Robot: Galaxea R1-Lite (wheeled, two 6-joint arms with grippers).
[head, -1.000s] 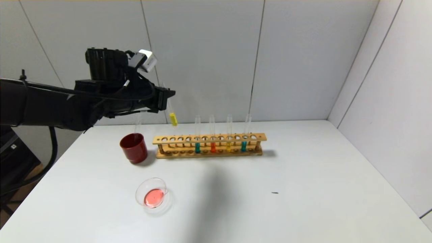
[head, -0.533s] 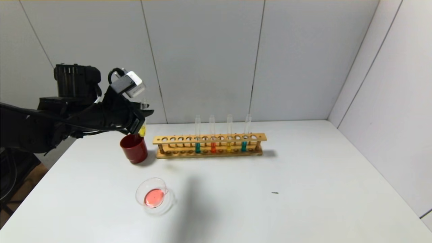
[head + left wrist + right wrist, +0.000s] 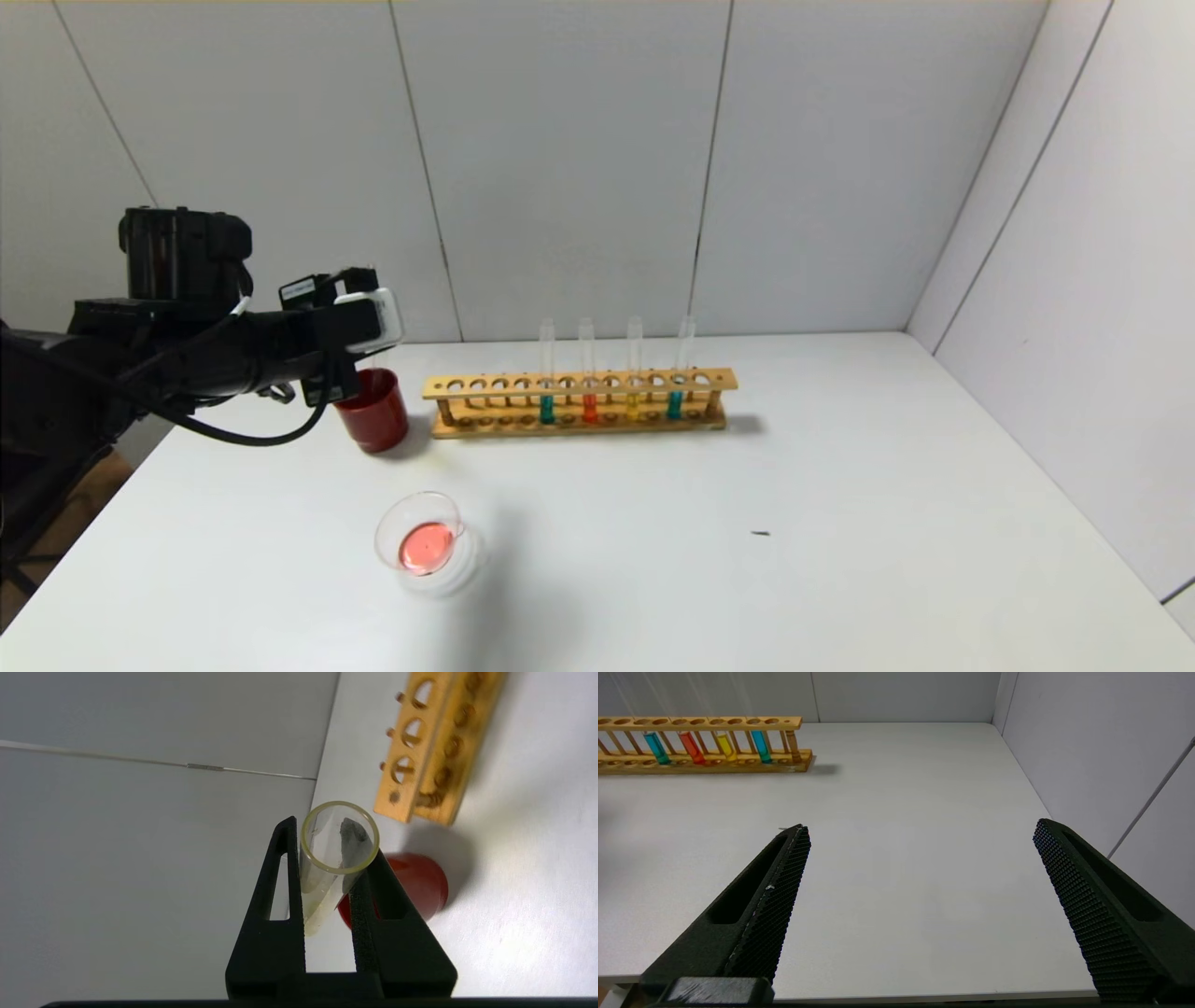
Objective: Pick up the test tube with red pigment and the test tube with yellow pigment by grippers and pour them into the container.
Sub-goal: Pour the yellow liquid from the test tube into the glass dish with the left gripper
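My left gripper point(image 3: 344, 381) is shut on the test tube with yellow pigment point(image 3: 322, 886) beside the dark red cup point(image 3: 373, 411). In the left wrist view the gripper point(image 3: 327, 840) holds the tube with its open mouth facing the camera. Yellow liquid lies along the tube's wall, and the cup point(image 3: 420, 886) is just beyond. In the head view the tube is hidden behind the wrist. The container point(image 3: 425, 537), a clear glass dish, holds pink-red liquid nearer the front. A tube with red pigment point(image 3: 589, 407) stands in the wooden rack point(image 3: 579, 385). My right gripper point(image 3: 920, 830) is open and empty.
The rack point(image 3: 705, 721) also holds two teal tubes point(image 3: 547, 409) point(image 3: 674, 404) and another yellow one point(image 3: 633, 405). Grey walls close the back and right. A small dark speck point(image 3: 761, 533) lies on the white table point(image 3: 840, 467).
My left arm has swung left and down from above the rack's left end to the red cup, carrying the yellow tube. Its wrist has turned over.
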